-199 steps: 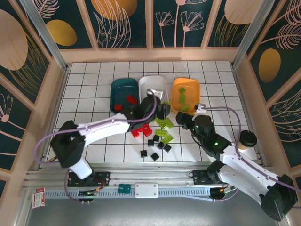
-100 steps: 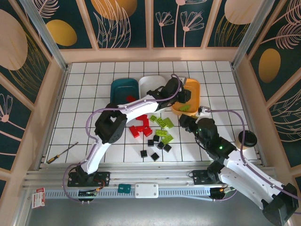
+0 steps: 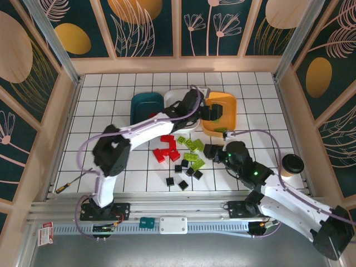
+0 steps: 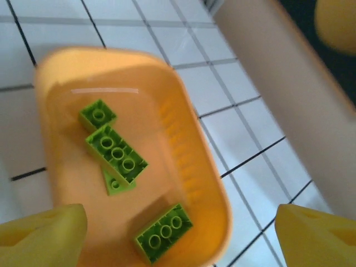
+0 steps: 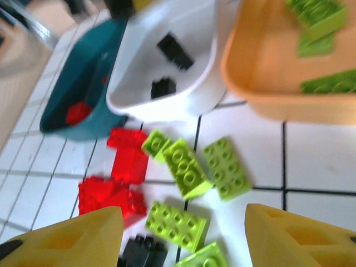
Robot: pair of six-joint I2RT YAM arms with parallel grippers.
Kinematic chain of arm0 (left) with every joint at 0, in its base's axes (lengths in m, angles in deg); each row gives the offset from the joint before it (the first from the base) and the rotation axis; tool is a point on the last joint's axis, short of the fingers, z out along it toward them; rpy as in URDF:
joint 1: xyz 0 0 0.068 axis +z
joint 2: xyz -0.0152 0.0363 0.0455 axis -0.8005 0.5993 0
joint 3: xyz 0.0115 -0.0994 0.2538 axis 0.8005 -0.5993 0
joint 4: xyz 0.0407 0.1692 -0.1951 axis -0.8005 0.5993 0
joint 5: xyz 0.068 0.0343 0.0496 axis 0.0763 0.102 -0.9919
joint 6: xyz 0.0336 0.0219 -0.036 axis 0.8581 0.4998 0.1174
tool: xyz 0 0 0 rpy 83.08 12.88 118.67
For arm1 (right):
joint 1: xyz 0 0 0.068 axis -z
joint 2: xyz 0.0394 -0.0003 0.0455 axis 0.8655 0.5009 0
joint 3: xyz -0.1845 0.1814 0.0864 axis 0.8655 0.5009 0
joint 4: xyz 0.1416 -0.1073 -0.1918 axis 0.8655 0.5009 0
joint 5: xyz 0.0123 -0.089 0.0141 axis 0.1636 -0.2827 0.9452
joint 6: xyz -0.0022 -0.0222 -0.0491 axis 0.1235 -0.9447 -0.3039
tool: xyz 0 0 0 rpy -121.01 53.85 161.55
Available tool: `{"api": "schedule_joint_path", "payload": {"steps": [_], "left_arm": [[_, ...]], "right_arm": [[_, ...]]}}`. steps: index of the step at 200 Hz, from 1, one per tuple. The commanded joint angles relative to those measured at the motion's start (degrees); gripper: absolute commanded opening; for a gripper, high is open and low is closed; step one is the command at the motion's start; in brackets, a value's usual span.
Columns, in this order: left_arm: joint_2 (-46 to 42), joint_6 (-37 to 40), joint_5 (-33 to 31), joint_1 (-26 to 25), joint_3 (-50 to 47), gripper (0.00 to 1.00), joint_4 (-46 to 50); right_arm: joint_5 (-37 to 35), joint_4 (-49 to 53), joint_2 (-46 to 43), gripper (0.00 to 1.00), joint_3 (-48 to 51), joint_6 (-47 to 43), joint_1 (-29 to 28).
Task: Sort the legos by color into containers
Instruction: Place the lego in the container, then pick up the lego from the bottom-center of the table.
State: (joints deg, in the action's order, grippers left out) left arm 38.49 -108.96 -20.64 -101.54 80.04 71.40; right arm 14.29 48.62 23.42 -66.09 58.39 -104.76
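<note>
Since a second ago, left gripper (image 3: 214, 111) gone from the near rim of the white tray (image 3: 173, 95) to above the orange tray (image 3: 231, 101); its fingers (image 4: 50, 233) spread wide, nothing between them. Right gripper (image 3: 213, 151) edged left since half a second ago, closer to the loose green bricks (image 3: 192, 146); its fingers (image 5: 72, 236) only part open and empty

At far left of the row, teal tray (image 3: 142, 103), dark and shallow, with two red bricks (image 5: 78, 111) inside. Beside it, the white tray with two small black squares (image 5: 164, 86) in it. On the tiled table (image 3: 111, 111) in front of these trays, red bricks (image 3: 167, 149) in a tight cluster, glossy and rectangular. Just right of them, the green bricks, lime-coloured, some studs up, some upside down, lying at mixed angles. Nearer the arms, black bricks (image 3: 179, 179) scattered singly. At right, the orange tray holding four green pieces (image 4: 117, 153), one partly under another. Farther right, a cup (image 3: 292, 164) near the table edge
</note>
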Motion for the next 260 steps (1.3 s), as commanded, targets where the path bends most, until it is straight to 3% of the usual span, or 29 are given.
{"api": "schedule_joint_path", "payload": {"steps": [1, 54, 107, 155, 201, 238, 260], "left_arm": [[-12.2, -0.8, -2.9, 0.2, -10.6, 0.95, -7.4], [-37.4, -5.5, -6.8, 0.2, -41.6, 0.98, -10.3], [-57.3, -11.3, -9.4, 0.2, -59.6, 0.99, -3.9], [-67.3, -14.1, -11.2, 0.2, -65.3, 0.98, 1.4], [-69.2, -14.0, -12.3, 0.2, -65.9, 0.99, 3.6], [-69.3, -14.0, -12.9, 0.2, -65.9, 0.99, 4.7], [-69.9, -13.9, -13.4, 0.2, -65.9, 0.98, 5.4]], "right_arm": [[0.9, -2.9, 4.4, 0.59, 0.7, -0.3, -6.0], [-4.3, 2.1, 15.1, 0.57, -1.9, 1.3, -16.1], [-6.3, 6.5, 17.7, 0.59, -1.1, 3.9, -19.7], [-7.4, 7.9, 23.8, 0.59, -4.0, 2.2, -21.1], [-7.9, 6.5, 28.8, 0.58, -6.2, 0.8, -22.5], [-7.1, 6.7, 30.7, 0.51, -6.1, 0.8, -22.6], [-7.0, 7.2, 29.5, 0.38, -5.5, 1.2, -22.5]]}}
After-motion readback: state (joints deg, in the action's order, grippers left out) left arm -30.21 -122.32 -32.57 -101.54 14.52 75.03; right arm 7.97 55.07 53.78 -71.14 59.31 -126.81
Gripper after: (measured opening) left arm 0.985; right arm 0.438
